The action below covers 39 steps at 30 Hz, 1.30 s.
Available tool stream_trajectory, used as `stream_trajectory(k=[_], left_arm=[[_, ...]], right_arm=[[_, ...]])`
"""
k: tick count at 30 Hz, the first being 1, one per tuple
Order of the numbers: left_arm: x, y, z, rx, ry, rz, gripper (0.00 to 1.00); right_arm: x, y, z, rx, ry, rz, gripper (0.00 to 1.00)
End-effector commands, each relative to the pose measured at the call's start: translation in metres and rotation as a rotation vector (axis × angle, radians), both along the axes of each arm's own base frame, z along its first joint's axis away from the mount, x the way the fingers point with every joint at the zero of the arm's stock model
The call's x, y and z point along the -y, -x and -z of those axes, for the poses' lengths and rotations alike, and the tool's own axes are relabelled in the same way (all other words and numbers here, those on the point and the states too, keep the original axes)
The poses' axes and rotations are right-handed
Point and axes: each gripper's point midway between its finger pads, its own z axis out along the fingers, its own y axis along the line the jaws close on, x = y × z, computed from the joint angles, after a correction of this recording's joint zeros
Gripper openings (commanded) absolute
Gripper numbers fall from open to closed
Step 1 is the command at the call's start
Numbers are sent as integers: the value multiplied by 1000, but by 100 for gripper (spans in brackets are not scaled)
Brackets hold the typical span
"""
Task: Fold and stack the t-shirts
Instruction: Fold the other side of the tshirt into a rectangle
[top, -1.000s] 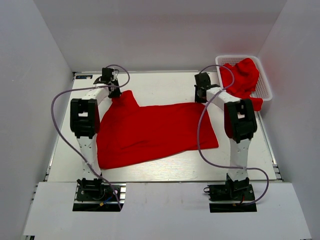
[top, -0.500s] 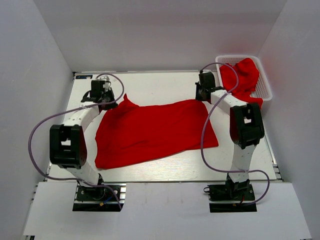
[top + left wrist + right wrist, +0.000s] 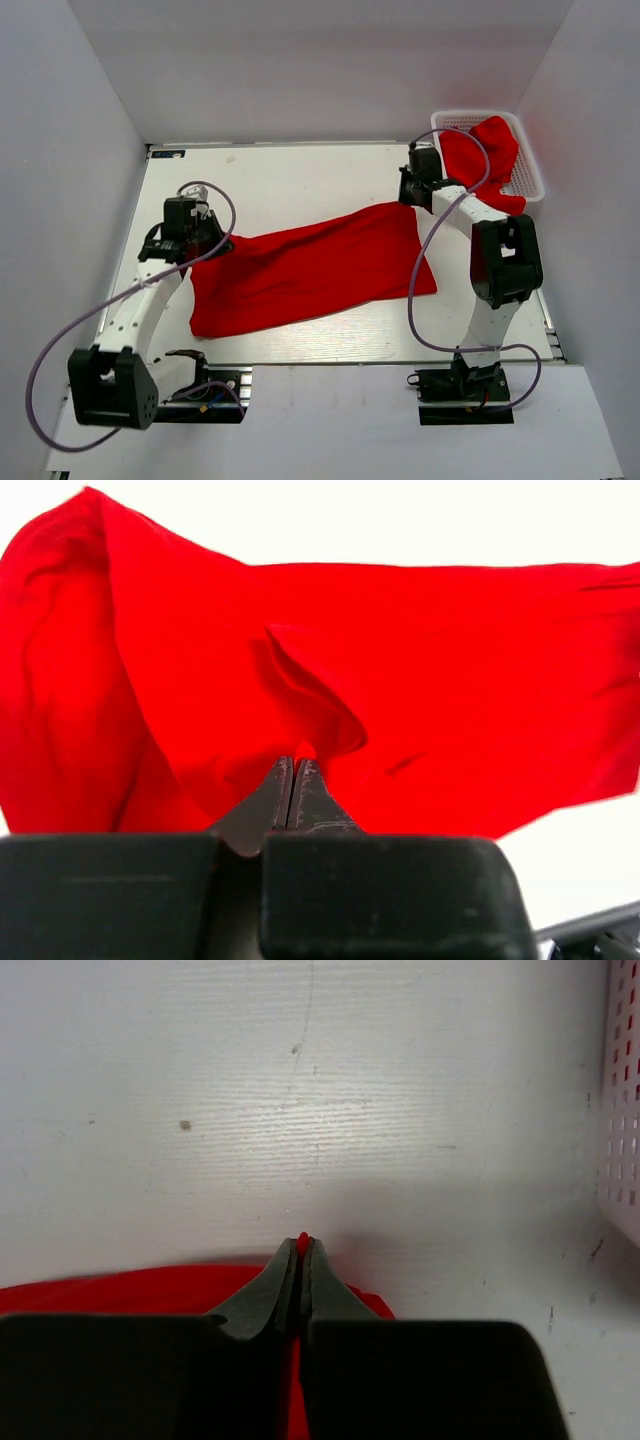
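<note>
Red cloth, soft and wrinkled: the t-shirt [image 3: 320, 265] lies spread across the middle of the bench [image 3: 290, 175]. Its far edge runs well beyond your left tool's tips.

Left tool [image 3: 293, 767]: pinched closed on the shirt's far-left corner. The wrist view shows cloth bunched and folded just beyond the tips.

Right tool [image 3: 301, 1247]: pinched closed on the far-right corner, low over the bench. A sliver of red shows between the tips.

A heap of t-shirts [image 3: 487, 150] sits in the white mesh basket [image 3: 533, 172] at the far right, spilling over its near rim, just beside the right arm.

Handling, as judgement only:
- The fabric is light and limp. It will sag, drag and crease wherever it is unsupported, and it will not hold a fold line by itself.
- A thin pinch at a corner can slip, so check that each tool holds a full bite of hem rather than a single edge.
- Hems, shoulders and corners are the sound places to grip. A grab in mid-panel would only gather a bunch.
- Move both corners together and level, or the shirt will skew.
- The near edge rests flat on the bench and should anchor the fold.
</note>
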Motion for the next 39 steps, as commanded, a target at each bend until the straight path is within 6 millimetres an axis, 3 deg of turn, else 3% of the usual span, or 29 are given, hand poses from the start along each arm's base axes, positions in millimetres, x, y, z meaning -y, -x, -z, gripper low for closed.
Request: stream_trajectory(k=[1, 11, 17, 22, 31, 37, 39], left_arm=[[3, 37, 2, -66, 35, 0, 0], [14, 99, 10, -173, 144, -22, 0], [17, 129, 31, -238, 184, -45, 0], [26, 131, 39, -236, 245, -37, 0], [21, 148, 49, -301, 218, -50, 0], [21, 149, 55, -321, 216, -52, 0], [21, 149, 54, -331, 215, -53, 10]], right_arm=[[2, 1, -20, 49, -47, 3, 0], [9, 19, -19, 30, -85, 10, 0], [4, 27, -17, 9, -131, -4, 0], [8, 35, -12, 1, -124, 21, 0], [27, 56, -10, -26, -88, 88, 0], [31, 79, 9, -90, -88, 122, 0], [36, 87, 15, -111, -77, 153, 0]])
